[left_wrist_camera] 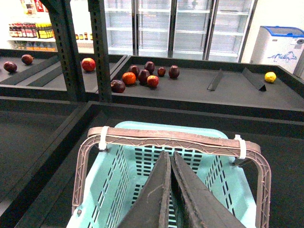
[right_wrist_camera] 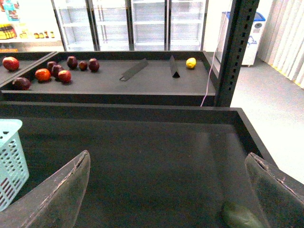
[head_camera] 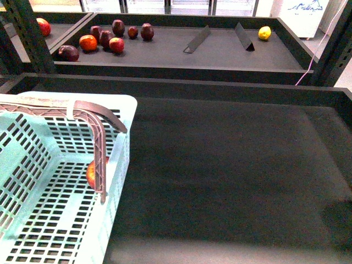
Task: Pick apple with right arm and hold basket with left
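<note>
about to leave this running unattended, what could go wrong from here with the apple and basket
The apple already lies in the basket, half hidden behind the handle, so the robot might fail to spot it and fetch another. The far tray's red-orange fruit sits among darker fruits, so a mistaken pick seems possible. The left gripper is shut, seemingly on nothing, above the basket, so the basket may be unheld. The right gripper is open and empty.

Shop, grocery-type. Glass-door fridge cabinets (left_wrist_camera: 175,23) line the back wall, a chest freezer (left_wrist_camera: 281,45) stands by them, stocked bottle shelves (left_wrist_camera: 35,31) off to one side. Dark produce trays (head_camera: 220,49) hold loose fruit (head_camera: 104,38); plastic shopping basket (head_camera: 124,113) in front.
</note>
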`<state>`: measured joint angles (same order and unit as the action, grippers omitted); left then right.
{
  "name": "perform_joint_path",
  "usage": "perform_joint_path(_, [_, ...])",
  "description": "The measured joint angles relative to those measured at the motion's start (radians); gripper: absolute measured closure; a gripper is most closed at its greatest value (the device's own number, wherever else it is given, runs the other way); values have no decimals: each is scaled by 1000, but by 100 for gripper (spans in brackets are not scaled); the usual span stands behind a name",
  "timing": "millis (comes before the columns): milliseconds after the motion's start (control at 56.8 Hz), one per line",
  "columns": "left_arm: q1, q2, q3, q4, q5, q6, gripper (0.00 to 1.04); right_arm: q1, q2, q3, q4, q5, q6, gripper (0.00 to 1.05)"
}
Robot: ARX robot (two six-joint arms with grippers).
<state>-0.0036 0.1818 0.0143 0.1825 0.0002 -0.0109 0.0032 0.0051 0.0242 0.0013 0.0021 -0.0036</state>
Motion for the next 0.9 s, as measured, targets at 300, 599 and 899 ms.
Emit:
perform_joint_path(300, [0,-175,0,-180,0,0,101,0,0,0,0,0,0,9])
perform_joint_path(599, [0,-175,0,-181,0,0,101,0,0,0,0,0,0,9])
perform_joint_path(899, [0,-175,0,-181,0,0,63,0,0,0,0,0,0,9])
